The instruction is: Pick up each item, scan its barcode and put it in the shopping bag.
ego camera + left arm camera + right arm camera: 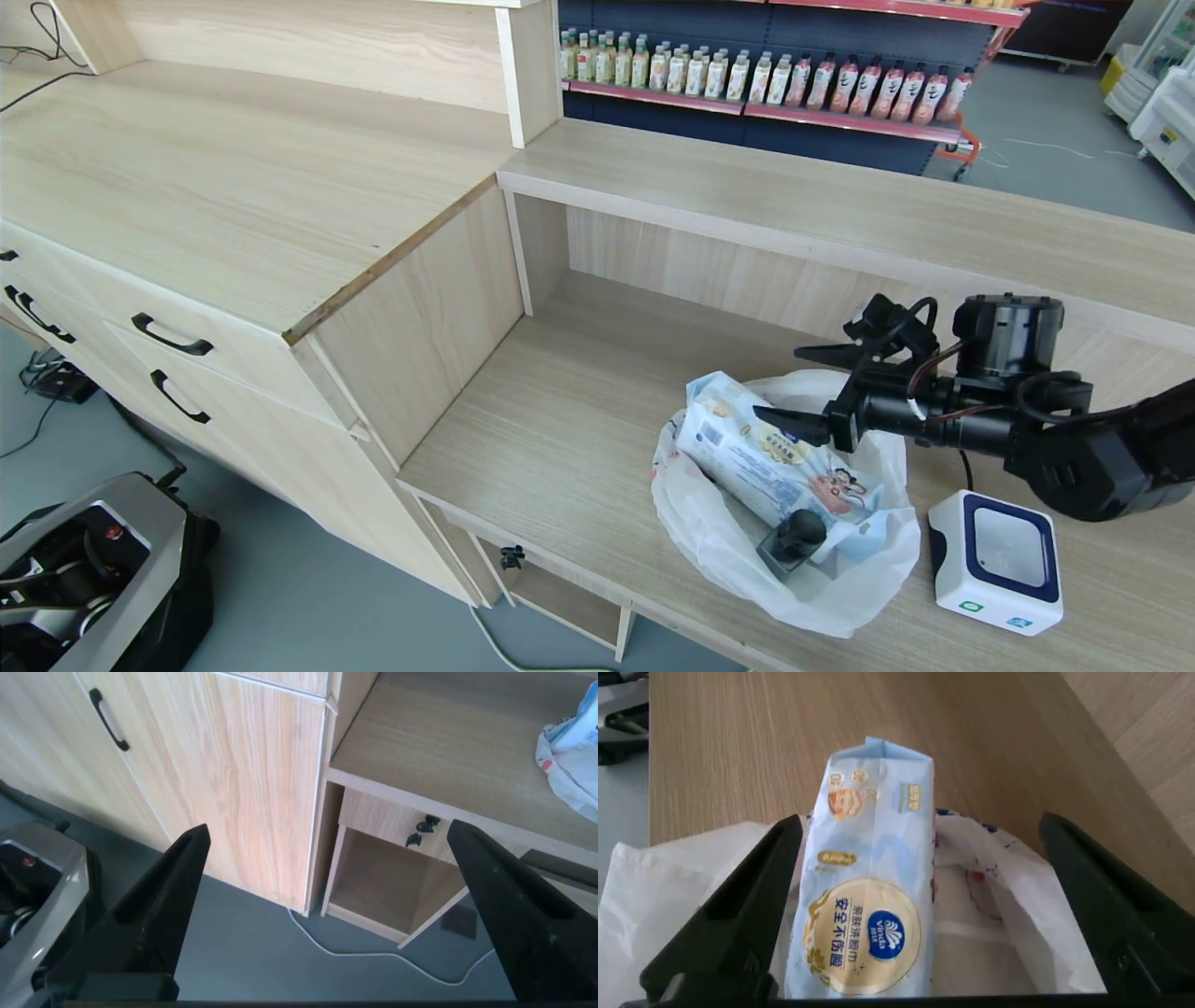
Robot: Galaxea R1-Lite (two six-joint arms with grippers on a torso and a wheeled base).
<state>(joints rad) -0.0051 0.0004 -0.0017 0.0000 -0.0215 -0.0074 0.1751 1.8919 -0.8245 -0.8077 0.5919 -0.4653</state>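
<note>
The right gripper [782, 385] hovers with its fingers spread over the blue tissue pack [766, 457], which lies tilted in the white shopping bag [724, 541] on the counter [560, 420]. The scanner [997, 560] sits just beside the bag, and bare counter stretches towards the cabinet wall. The left gripper [327, 833], fingers also apart, hangs low by the floor.

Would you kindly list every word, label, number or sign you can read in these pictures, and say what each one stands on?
Nothing here can be quoted with confidence.
Tissue pack: a round blue logo and a line of characters, too blurred to read.
Shopping bag: faint red print, unreadable.
Scanner: two small badges, green and blue, too small to read.
Shelf bottles: labels too small to read.
</note>
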